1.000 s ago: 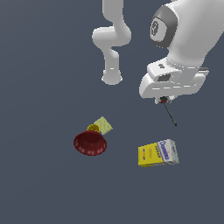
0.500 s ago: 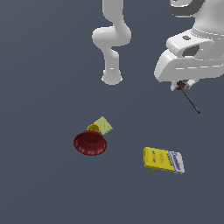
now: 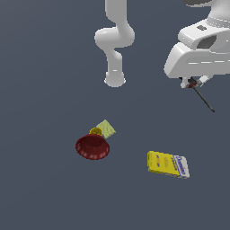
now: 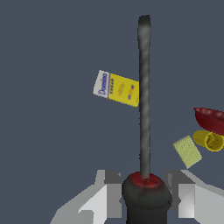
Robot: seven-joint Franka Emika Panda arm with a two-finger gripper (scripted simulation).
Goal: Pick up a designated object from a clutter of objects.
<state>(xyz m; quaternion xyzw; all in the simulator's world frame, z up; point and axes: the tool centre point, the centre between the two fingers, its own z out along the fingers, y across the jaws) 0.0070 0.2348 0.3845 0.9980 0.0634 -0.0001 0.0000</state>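
My gripper (image 3: 193, 82) is shut on the red-and-black handle of the screwdriver (image 3: 203, 97) and holds it high above the floor at the exterior view's upper right. Its dark shaft slants down and to the exterior view's right. In the wrist view the gripper (image 4: 144, 192) clamps the handle and the screwdriver's shaft (image 4: 144, 100) points away from the camera. The other clutter lies far below: a dark red bowl (image 3: 92, 147), a small yellow round thing (image 3: 95, 131), a pale yellow-green flat square (image 3: 106, 128) and a yellow-and-blue box (image 3: 168, 164).
The arm's white base column (image 3: 115, 45) stands at the back of the dark floor. In the wrist view the box (image 4: 116, 88) shows to the left of the shaft, and the square (image 4: 187, 151), the yellow round thing (image 4: 208, 140) and the bowl (image 4: 211, 119) show to its right.
My gripper has risen and moved to the exterior view's right with the screwdriver in it. The box, bowl, square and yellow round thing have stayed on the floor.
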